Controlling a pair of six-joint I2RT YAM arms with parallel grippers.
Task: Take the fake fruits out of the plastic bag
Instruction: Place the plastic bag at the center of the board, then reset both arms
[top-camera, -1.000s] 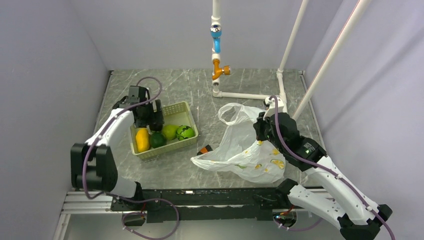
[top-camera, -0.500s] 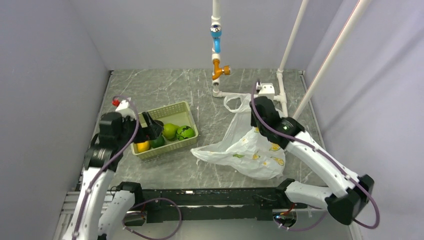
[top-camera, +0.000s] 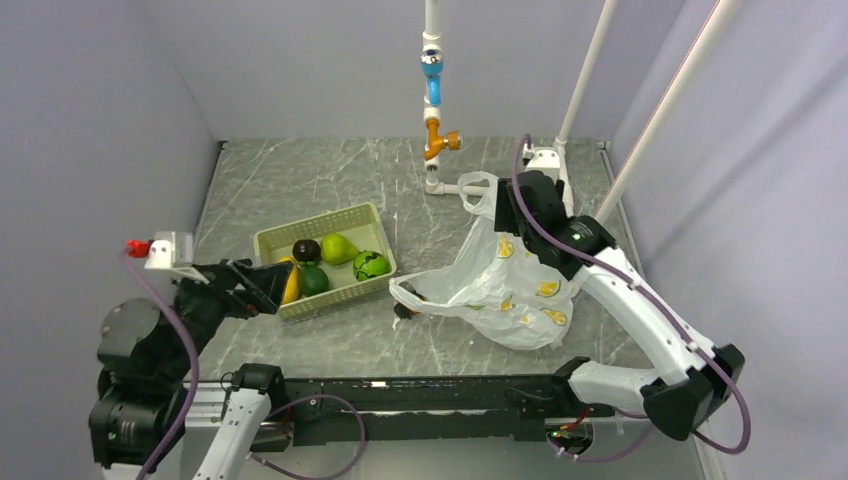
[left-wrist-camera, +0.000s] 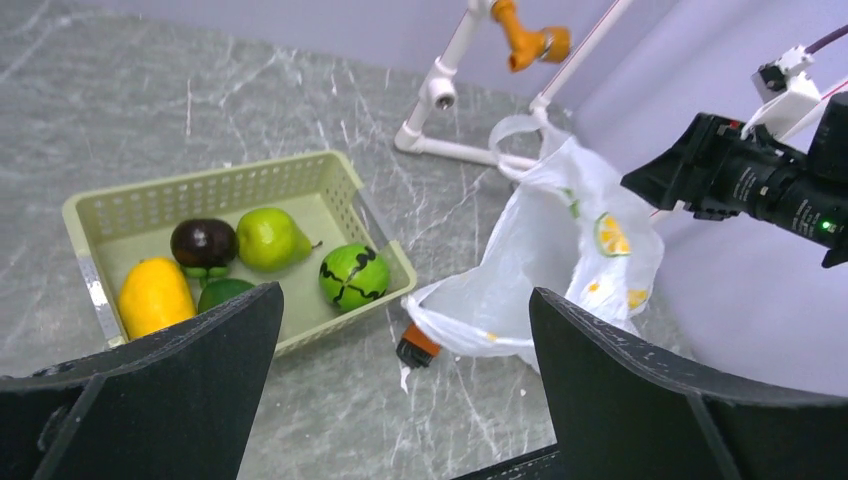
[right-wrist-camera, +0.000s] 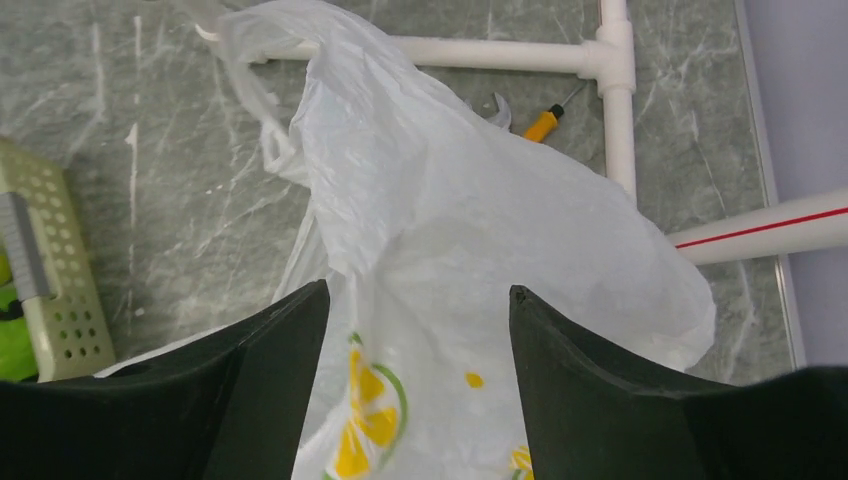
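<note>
All the fake fruits I can see lie in the pale green basket (top-camera: 270, 238): a yellow mango (left-wrist-camera: 155, 293), a dark round fruit (left-wrist-camera: 203, 243), a green pear (left-wrist-camera: 270, 238), a small green fruit (left-wrist-camera: 225, 293) and a dark-striped green ball (left-wrist-camera: 353, 276). The plastic bag (top-camera: 505, 285) slumps on the table at the right, its handle loop near the pipe frame. My left gripper (top-camera: 272, 290) is open and empty, held back at the basket's near-left corner. My right gripper (right-wrist-camera: 418, 292) hangs open over the bag's (right-wrist-camera: 450, 220) upper part, jaws apart on either side of the film.
An orange-and-black brush (left-wrist-camera: 418, 345) pokes out from under the bag's left end. A white pipe frame (top-camera: 500, 190) with an orange and blue tap stands at the back. A small yellow-handled tool (right-wrist-camera: 540, 125) lies beside the pipe.
My left arm has drawn back from over the basket toward the near left, and the dark fruit now lies in the basket. My right gripper pulled the bag backward, then opened.
</note>
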